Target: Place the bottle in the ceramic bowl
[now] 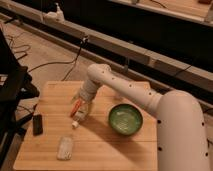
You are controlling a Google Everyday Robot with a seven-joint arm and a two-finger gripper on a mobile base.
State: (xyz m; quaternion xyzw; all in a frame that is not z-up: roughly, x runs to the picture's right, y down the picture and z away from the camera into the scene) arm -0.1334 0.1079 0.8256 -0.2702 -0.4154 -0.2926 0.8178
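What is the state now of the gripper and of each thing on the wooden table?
Gripper: above the left half of the wooden table, at the bottle.
Small whitish bottle: tilted, cap low-left, outside the bowl.
Round green ceramic bowl: upright, empty, apart from the bottle.
Thin orange stick: slanted, beside the bottle.
Speckled white rectangular pad: lying flat.
Small black flat object: lying flat near the left edge.

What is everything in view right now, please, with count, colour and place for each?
bottle: one, whitish, at the gripper, left of the bowl
ceramic bowl: one, green, table's right part
carrot-like thing: one, orange, beside the bottle
pad: one, speckled white, table's near part, left of centre
flat object: one, black, table's left edge
table: one, light wood, centre
arm: one, white, reaching in from the right
gripper: one, pale, above the table's left half, at the bottle
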